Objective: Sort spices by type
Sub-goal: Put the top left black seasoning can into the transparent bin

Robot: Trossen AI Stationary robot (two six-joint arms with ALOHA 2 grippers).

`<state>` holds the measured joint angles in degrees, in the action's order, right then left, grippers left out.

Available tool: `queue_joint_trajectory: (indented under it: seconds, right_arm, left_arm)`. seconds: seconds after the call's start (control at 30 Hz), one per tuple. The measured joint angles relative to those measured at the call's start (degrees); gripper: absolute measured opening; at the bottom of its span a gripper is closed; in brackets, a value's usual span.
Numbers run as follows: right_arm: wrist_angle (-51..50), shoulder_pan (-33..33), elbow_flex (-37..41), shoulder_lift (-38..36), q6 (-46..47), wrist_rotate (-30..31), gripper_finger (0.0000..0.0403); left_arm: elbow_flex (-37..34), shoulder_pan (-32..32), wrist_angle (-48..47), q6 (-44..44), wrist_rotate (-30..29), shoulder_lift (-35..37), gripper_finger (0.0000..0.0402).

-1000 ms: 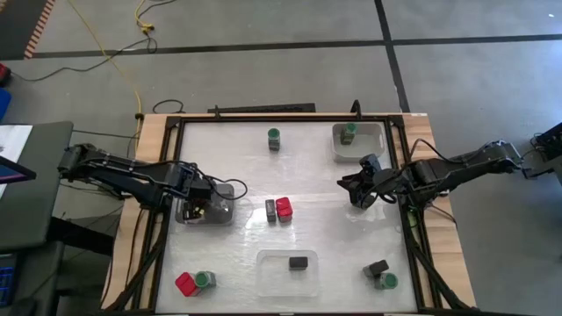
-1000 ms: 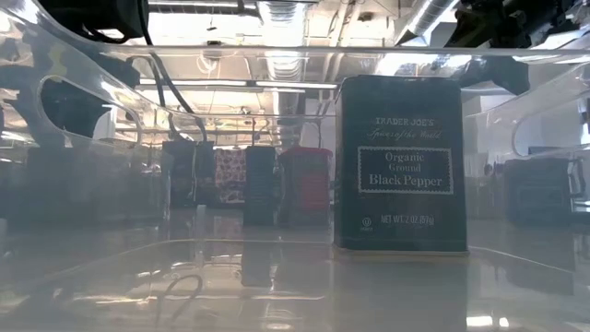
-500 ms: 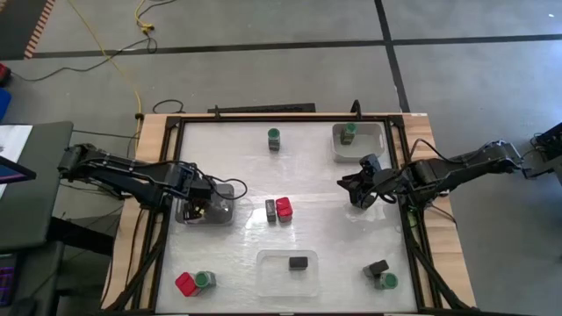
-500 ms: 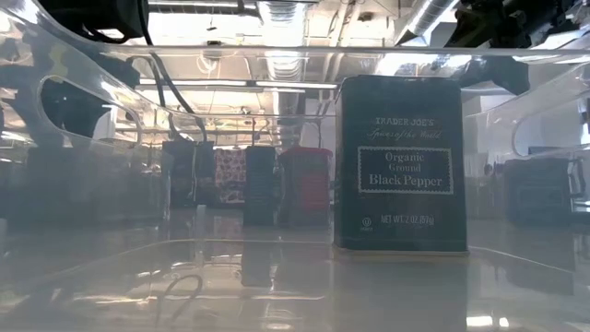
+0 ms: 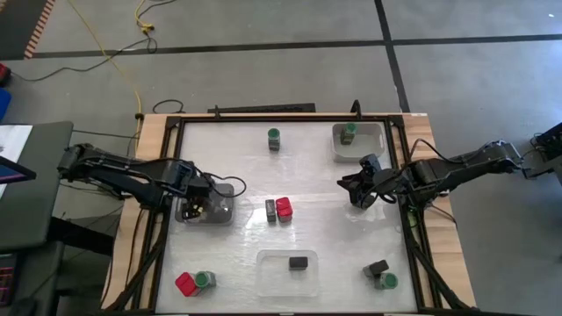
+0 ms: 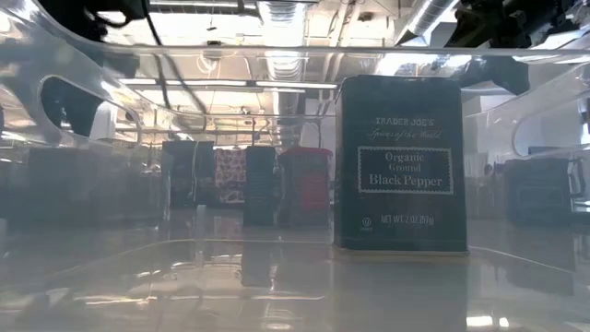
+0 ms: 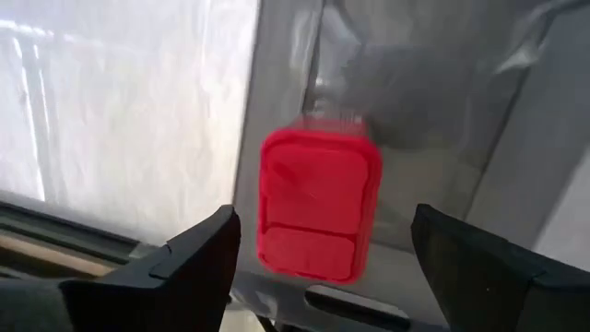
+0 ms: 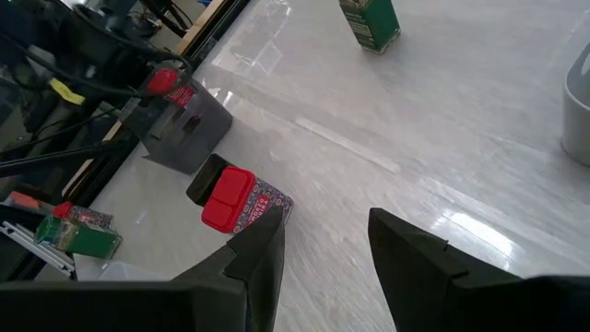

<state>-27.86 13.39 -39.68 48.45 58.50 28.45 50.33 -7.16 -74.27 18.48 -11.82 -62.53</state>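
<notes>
Inside the grey tray (image 5: 221, 213) at the table's left sits a red spice container (image 7: 318, 205), between the spread jaws of the left gripper (image 7: 323, 263), untouched. Another tray (image 5: 376, 133) at the far right holds a green-lidded jar (image 5: 349, 131); the near clear tray (image 5: 268, 263) holds a black box (image 5: 299, 262). At the table's right, the right gripper (image 8: 321, 249) hovers, jaws apart, empty.

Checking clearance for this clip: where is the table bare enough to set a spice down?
Bare: the far-left corner beside the lone green-lidded jar, and the stretch between the middle red-and-black pair and the right pincer. Crowded: the left tray under the left pincer, and both near corners.
</notes>
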Motion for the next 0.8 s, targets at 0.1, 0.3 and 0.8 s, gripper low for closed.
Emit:
queue_joint_trajectory:
  seconds: [0.1, 0.3, 0.8]
  right_arm:
    - [-0.03, 0.01, 0.00, 0.00, 0.00, 0.02, 0.0185]
    - [-0.14, 0.01, -0.02, 0.00, 0.00, 0.00, 0.0185]
    - [-5.96, 3.00, -0.02, -0.15, 3.19, -1.09, 0.0185]
  left_arm:
    - [2.85, 0.02, -0.32, 0.66, 0.02, 0.82, 0.0306]
    - [9.13, 0.02, 0.54, 7.19, 0.02, 0.82, 0.0306]
    - [13.84, -1.55, 24.69, 13.70, -0.48, -7.32, 0.0306]
